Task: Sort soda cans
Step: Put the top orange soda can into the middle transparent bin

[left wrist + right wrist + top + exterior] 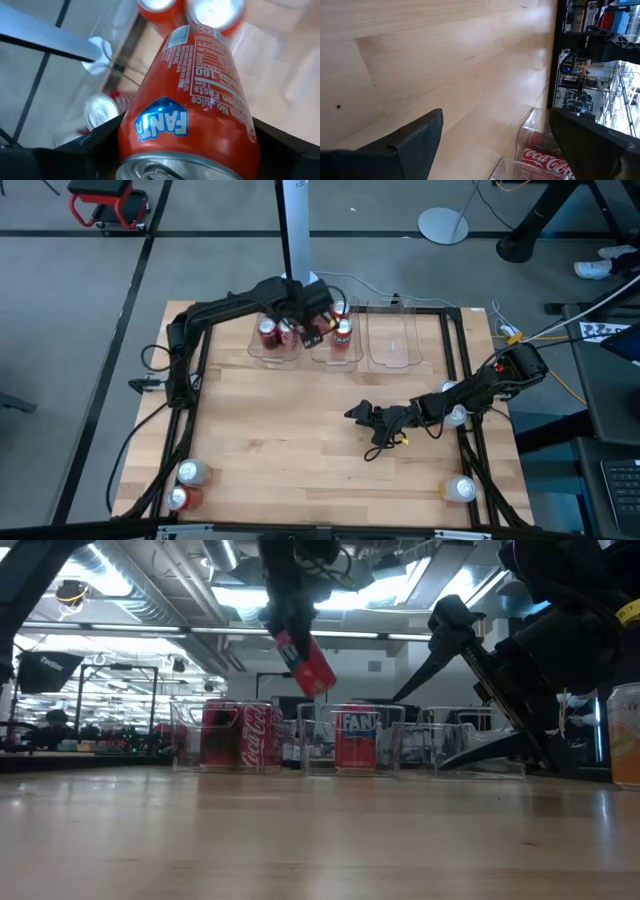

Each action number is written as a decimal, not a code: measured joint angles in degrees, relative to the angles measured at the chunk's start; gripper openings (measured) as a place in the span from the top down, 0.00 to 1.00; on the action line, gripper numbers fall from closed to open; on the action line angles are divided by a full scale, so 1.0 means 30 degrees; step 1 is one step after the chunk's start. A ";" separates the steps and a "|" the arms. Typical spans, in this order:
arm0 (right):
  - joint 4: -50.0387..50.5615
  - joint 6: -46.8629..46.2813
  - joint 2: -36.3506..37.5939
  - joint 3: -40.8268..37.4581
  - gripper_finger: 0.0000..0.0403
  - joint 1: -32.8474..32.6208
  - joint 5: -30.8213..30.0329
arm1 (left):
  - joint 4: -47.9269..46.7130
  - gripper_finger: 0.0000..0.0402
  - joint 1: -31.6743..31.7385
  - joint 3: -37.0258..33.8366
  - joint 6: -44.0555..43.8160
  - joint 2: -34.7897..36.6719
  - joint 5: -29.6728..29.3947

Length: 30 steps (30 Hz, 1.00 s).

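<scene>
Butcher-block wooden table (300, 430) carried three clear plastic rectangular bins (392, 345) along its far edge, evidently for sorting brands. Left gripper (312, 320) hung above them, clamping a tilted orange Fanta aluminium can (192, 95). Right gripper (360, 413) waited mid-table, fingers spread, empty.

Two matte-black jointed arms (215, 310) trailing black cables, small yellow tags.

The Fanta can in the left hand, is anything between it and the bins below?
Nothing visible. The left hand holds the Fanta can tilted in the air above the clear bins, with open space underneath.
</scene>
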State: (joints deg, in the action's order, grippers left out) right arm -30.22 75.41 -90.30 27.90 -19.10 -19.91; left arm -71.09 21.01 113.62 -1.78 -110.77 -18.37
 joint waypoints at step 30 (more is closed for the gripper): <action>0.0066 -0.0092 0.0001 -0.0219 0.10 0.0003 0.0018 | 0.3783 0.24 0.2704 -0.0238 0.2669 -0.4681 0.0225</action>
State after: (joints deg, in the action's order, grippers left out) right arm -30.02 75.13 -90.30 27.24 -19.09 -19.86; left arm -59.74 29.13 112.91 6.23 -124.81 -17.70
